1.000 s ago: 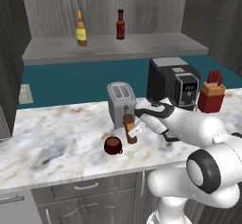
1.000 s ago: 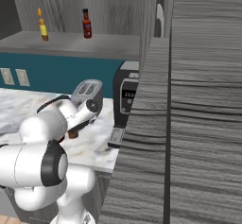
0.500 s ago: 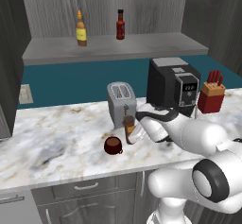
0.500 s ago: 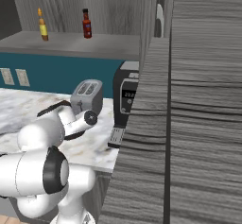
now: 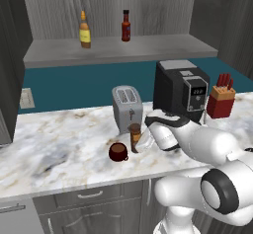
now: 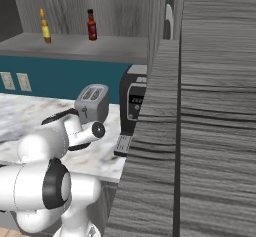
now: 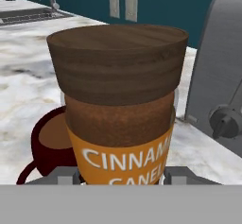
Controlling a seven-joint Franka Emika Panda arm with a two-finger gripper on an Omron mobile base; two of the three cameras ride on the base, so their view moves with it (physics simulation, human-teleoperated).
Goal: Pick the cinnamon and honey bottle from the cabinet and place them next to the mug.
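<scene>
Brown cylindrical cinnamon jar with tan-brown wooden lid and orange label stood upright on the white-grey marbled counter, just right of the squat dark red-brown mug and in front of the grey two-slot toaster. Two-finger gripper was at the jar from the right; in the hand view the jar sat squarely between the two dark fingertips, jaws partway in and apparently clamped on its lower body. Couldn't tell whether the base was fully seated on the counter or a hair above it.

Small yellow-amber honey bottle with orange neck was on the flat grey ledge of the grey wood-grain cabinet, far left, with a slim red bottle with black cap to its right. So my read: cinnamon roughly placed, honey not yet fetched.

Risks from here:
- jar is tall with a narrow base; if released while tilted or not down, it tips, most likely into the mug beside it
- retracting without opening wide enough drags the jar or knocks it over
- mug is close on the left of the jar, so any push to the left shoves it
- on the shelf run, grabbing the red bottle instead of the honey; both are slim and stand near each other
</scene>
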